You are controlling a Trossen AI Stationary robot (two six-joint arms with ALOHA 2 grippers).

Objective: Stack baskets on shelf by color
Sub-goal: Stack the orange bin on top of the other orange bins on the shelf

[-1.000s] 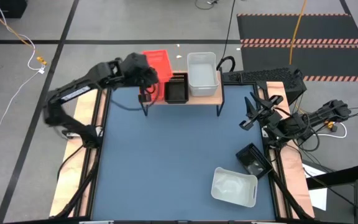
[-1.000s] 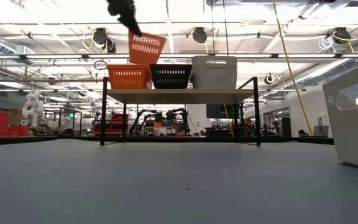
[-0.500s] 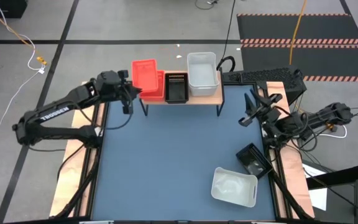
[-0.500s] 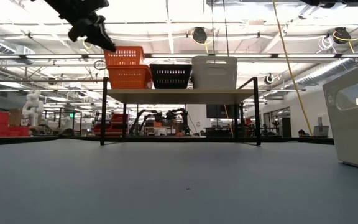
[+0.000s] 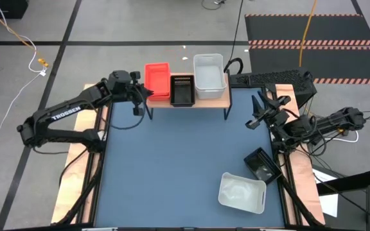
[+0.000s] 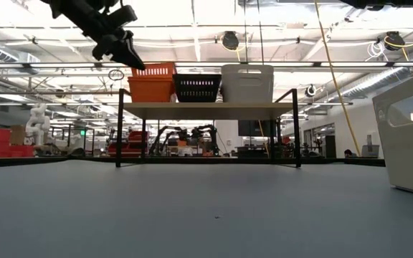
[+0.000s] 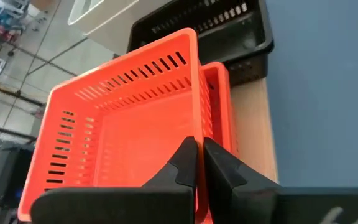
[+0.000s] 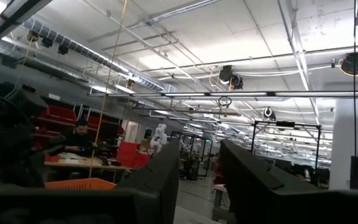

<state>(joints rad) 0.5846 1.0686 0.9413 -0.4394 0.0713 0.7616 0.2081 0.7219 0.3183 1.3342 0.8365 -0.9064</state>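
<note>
Two red baskets (image 5: 158, 78) sit nested at the left end of the shelf (image 5: 218, 101), the upper one (image 7: 129, 118) inside the lower one (image 7: 219, 106). A black basket (image 5: 182, 90) stands in the shelf's middle and a white basket (image 5: 209, 76) at its right end. My left gripper (image 5: 141, 96) is at the red stack's near-left corner, shut on the upper red basket. My right gripper (image 5: 257, 115) hangs open near the table's right edge, pointing up and holding nothing. My left gripper pinches the upper red basket's near wall (image 7: 197, 134) by its top edge, close to the near-left corner, one finger inside the basket and one outside. The fingers come from the table's left, slanting down, and lie along that wall. The basket sits nested in the lower red one.
Another black basket (image 5: 262, 163) lies on the blue table (image 5: 172, 167) at the near right, with another white basket (image 5: 241, 192) nearer the front edge. The white basket's wall (image 6: 407, 136) fills the right of the low view. Cables and a bumpy black box lie behind the right arm.
My left gripper has carried the red basket down and toward the table's left edge. The basket was tilted above the shelf; it has levelled out and sunk into the red basket below. The gripper stays shut on it.
</note>
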